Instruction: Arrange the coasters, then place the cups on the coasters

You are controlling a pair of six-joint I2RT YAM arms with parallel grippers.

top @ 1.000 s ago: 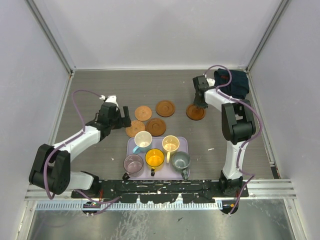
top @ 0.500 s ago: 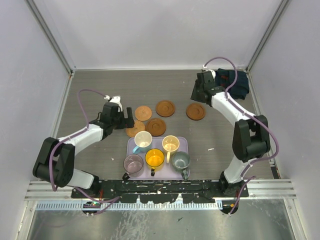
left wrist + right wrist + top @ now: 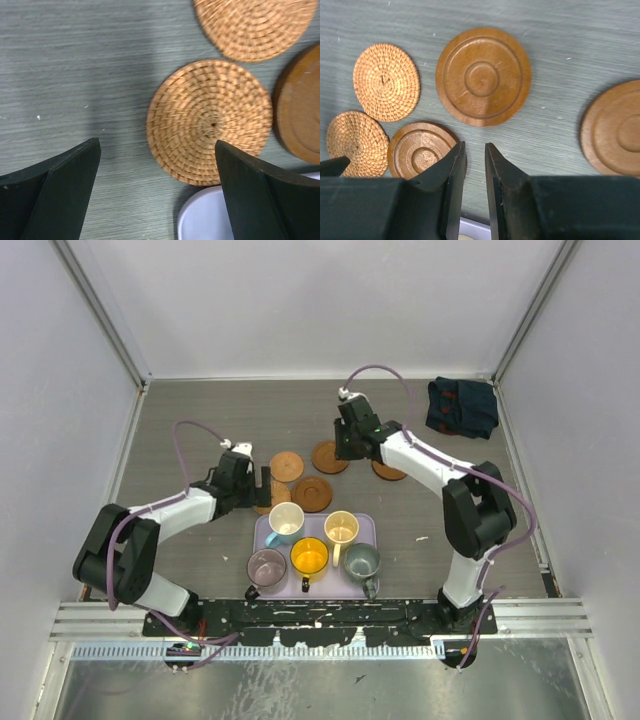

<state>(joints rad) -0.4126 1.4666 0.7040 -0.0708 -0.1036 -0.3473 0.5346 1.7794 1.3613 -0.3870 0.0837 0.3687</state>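
Observation:
Five coasters lie behind the tray: a woven coaster (image 3: 287, 463), a wooden coaster (image 3: 325, 459), a wooden coaster (image 3: 312, 493), a woven coaster (image 3: 272, 502) and a wooden coaster (image 3: 390, 470) half under the right arm. My left gripper (image 3: 262, 485) is open and low, with the near woven coaster (image 3: 210, 120) just ahead between its fingers (image 3: 60, 175). My right gripper (image 3: 475, 150) hovers above the table between two wooden coasters (image 3: 483, 76) (image 3: 420, 150), jaws a narrow gap apart and holding nothing. The cups stand on the tray: white-blue (image 3: 286, 523), cream (image 3: 341, 528), purple (image 3: 266, 566), orange (image 3: 309, 556), grey-green (image 3: 361, 562).
The lavender tray (image 3: 368, 525) sits near the front, its corner (image 3: 205, 217) showing under the left gripper. A dark folded cloth (image 3: 460, 407) lies at the back right corner. Grey walls enclose the table on three sides.
My right arm has swung left, away from the rightmost wooden coaster to over the middle ones. My left gripper has slid right toward the woven coaster by the tray.

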